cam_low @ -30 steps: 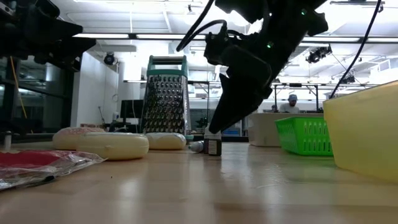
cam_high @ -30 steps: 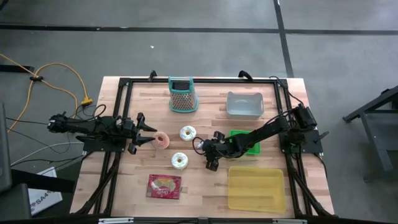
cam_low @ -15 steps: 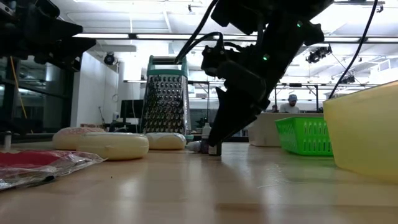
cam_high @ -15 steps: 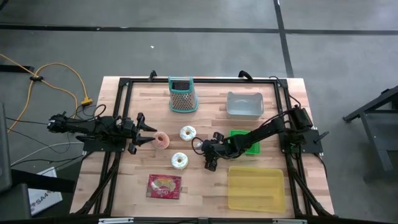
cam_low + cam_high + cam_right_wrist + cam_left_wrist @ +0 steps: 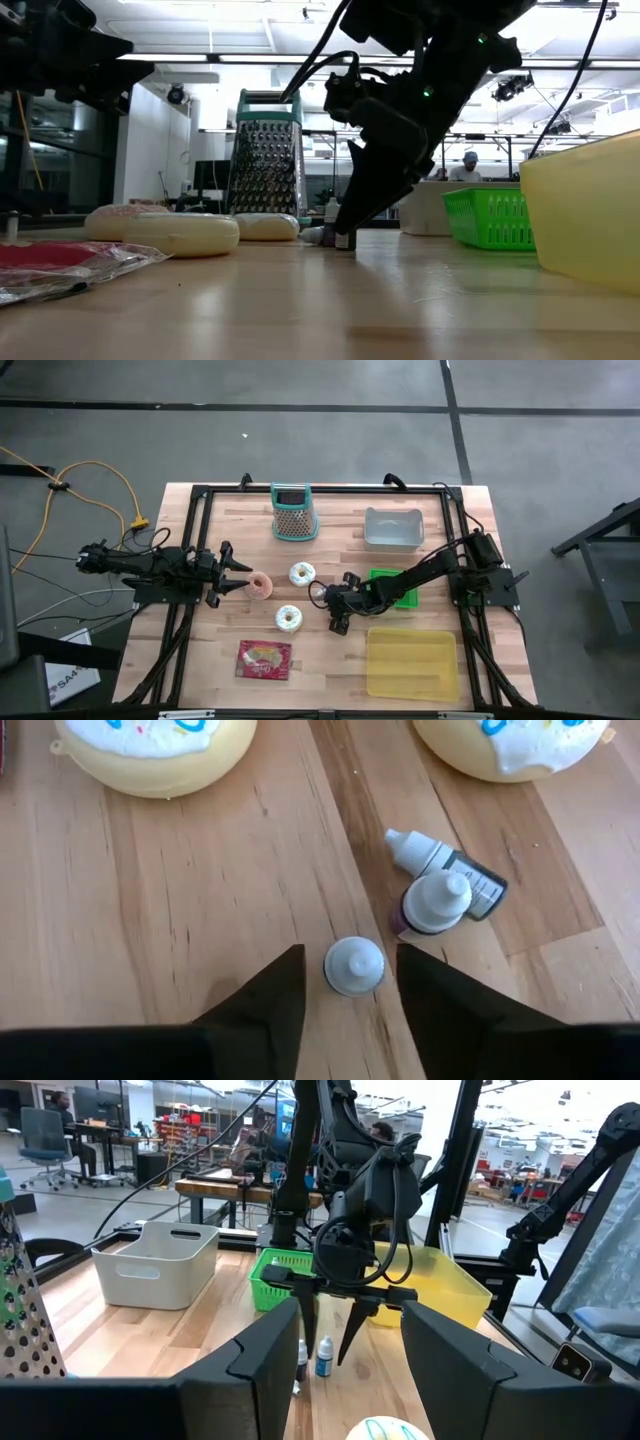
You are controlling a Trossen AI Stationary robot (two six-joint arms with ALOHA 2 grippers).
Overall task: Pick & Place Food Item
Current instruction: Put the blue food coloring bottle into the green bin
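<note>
Three small dropper bottles stand or lie together near the table's middle. One white-capped bottle point(image 5: 353, 966) stands upright between the fingers of my right gripper point(image 5: 350, 952), which slants down over it, open, with a narrow gap on each side of the cap. A second bottle point(image 5: 432, 903) stands just beyond, and a third point(image 5: 452, 868) lies on its side. In the low view the right gripper point(image 5: 345, 225) reaches down to the tabletop. My left gripper point(image 5: 236, 575) waits open at the left, beside a pink donut point(image 5: 260, 583).
Two white-iced donuts point(image 5: 301, 573) point(image 5: 289, 618) lie left of the bottles. A red packet point(image 5: 264, 658) lies near the front edge. A grater point(image 5: 292, 512) and a grey bin point(image 5: 393, 527) stand at the back. A green basket point(image 5: 398, 575) and a yellow bin point(image 5: 412, 662) stand at the right.
My right gripper has sunk a little toward the tabletop, so its fingers now stand low on either side of the upright bottle. The bottles and donuts have stayed in place.
</note>
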